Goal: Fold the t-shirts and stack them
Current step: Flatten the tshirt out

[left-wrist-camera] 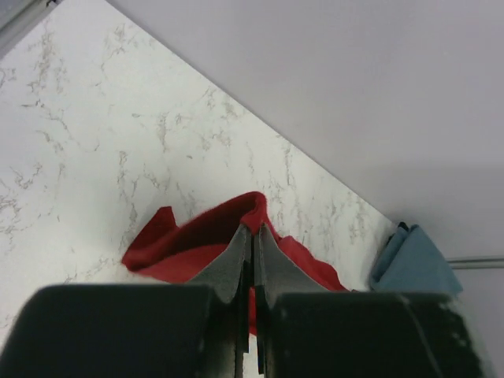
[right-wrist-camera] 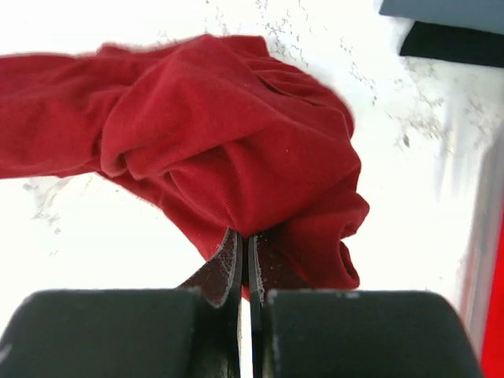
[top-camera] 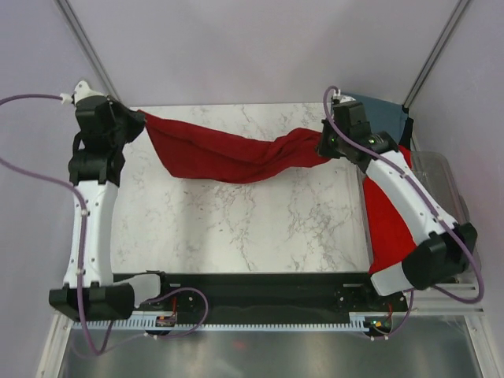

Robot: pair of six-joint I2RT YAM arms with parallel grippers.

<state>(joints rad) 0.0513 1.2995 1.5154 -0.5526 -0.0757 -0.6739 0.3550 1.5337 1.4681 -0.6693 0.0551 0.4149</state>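
A dark crimson t-shirt (top-camera: pixel 228 156) hangs stretched between my two grippers across the far half of the table. My left gripper (top-camera: pixel 140 120) is shut on its left end; the cloth shows at the fingertips in the left wrist view (left-wrist-camera: pixel 197 244). My right gripper (top-camera: pixel 324 146) is shut on its bunched right end (right-wrist-camera: pixel 236 150). A brighter red t-shirt (top-camera: pixel 386 216) lies at the table's right edge under my right arm. A slate grey-blue t-shirt (top-camera: pixel 387 114) lies folded at the far right corner, with a black one (right-wrist-camera: pixel 449 39) under it.
The white marble table (top-camera: pixel 236 228) has a black rail along its near edge. A clear plastic bin (top-camera: pixel 445 177) stands off the right side. Metal frame posts rise at both far corners.
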